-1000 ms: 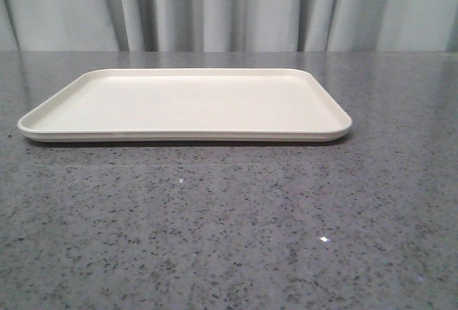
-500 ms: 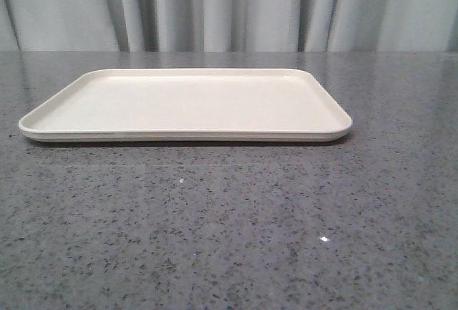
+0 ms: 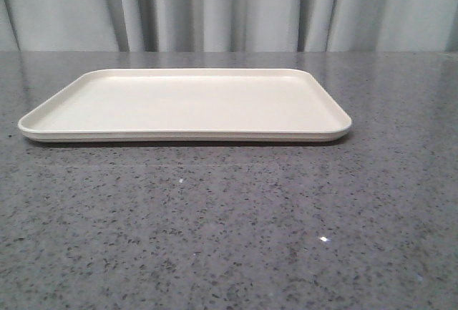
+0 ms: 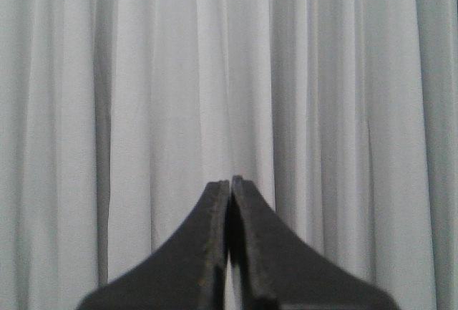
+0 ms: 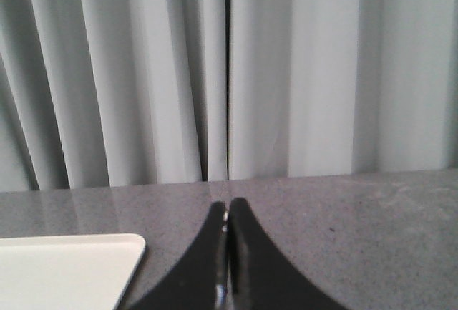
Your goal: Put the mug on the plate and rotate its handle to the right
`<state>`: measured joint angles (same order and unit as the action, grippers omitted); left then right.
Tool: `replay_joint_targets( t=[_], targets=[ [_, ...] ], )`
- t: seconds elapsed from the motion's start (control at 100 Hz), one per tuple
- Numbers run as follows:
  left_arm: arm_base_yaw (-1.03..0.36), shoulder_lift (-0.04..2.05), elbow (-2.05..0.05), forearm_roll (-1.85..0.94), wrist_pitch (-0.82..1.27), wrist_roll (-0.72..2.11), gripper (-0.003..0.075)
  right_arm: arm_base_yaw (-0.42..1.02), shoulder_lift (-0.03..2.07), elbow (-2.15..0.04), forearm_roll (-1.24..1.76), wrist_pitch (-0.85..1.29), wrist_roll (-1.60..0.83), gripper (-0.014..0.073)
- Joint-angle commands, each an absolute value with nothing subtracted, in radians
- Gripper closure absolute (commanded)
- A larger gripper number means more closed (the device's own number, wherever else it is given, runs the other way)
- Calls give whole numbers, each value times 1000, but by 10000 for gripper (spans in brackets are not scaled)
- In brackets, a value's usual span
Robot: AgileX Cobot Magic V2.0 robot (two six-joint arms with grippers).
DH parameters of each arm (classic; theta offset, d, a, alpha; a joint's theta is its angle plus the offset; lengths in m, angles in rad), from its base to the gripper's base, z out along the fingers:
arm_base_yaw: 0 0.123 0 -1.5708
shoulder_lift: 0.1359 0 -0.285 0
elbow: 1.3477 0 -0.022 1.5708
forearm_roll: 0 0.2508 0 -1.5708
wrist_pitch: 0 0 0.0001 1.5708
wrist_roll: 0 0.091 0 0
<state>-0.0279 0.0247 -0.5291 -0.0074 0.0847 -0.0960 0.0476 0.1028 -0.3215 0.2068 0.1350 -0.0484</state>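
Here the plate (image 3: 184, 104), a cream rectangular tray with rounded corners and a low raised rim, lies flat on the grey speckled counter (image 3: 229, 231), its long side running across the front view and its surface bare. The mug does not appear in any view, so its place cannot be told. In the right wrist view one rounded corner of the plate (image 5: 68, 270) lies on the counter (image 5: 358, 224) beside and slightly ahead of the right tool (image 5: 227, 213), apart from it and on its inner side. The right tool's two dark fingers (image 5: 242, 253) are pressed together along their length, tips meeting, with nothing between them. The left tool (image 4: 230, 181) likewise has its fingers (image 4: 207, 253) closed tip to tip and empty; ahead of it only the pleated pale grey curtain (image 4: 143, 74) shows, with neither counter nor plate in that view. The same curtain (image 3: 229, 6) hangs behind the far edge of the counter in the front view, well beyond the plate.
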Motion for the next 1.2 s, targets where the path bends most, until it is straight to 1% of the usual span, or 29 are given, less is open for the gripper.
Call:
replay_joint_targets(
  t=[0.0, 0.17, 0.46, 0.68, 0.93, 0.97, 1.02, 1.07, 1.19],
  targets=[
    [-26, 90, -608, -16, 102, -107, 740, 45, 188, -445, 191, 95, -69, 713],
    [-26, 156, -672, -16, 152, -107, 740, 45, 295, -604, 131, 126, -72, 713],
    [-26, 271, -790, -16, 173, -107, 740, 45, 446, -792, 63, 143, -73, 713],
    [-26, 375, -921, 10, 290, -107, 740, 45, 548, -901, 26, 182, -77, 713],
    [-26, 487, -1065, 46, 434, -107, 740, 48, 612, -1017, 26, 233, -147, 702],
    [-26, 501, -1081, 48, 447, -107, 740, 49, 616, -1031, 26, 240, -156, 680],
    [-26, 519, -1097, 48, 466, -107, 740, 49, 620, -1042, 26, 245, -159, 632],
    [-26, 535, -1114, 52, 496, -107, 739, 49, 623, -1052, 26, 253, -159, 565],
    [-26, 565, -1144, 52, 545, -105, 739, 49, 631, -1067, 27, 260, -159, 364]
  ],
)
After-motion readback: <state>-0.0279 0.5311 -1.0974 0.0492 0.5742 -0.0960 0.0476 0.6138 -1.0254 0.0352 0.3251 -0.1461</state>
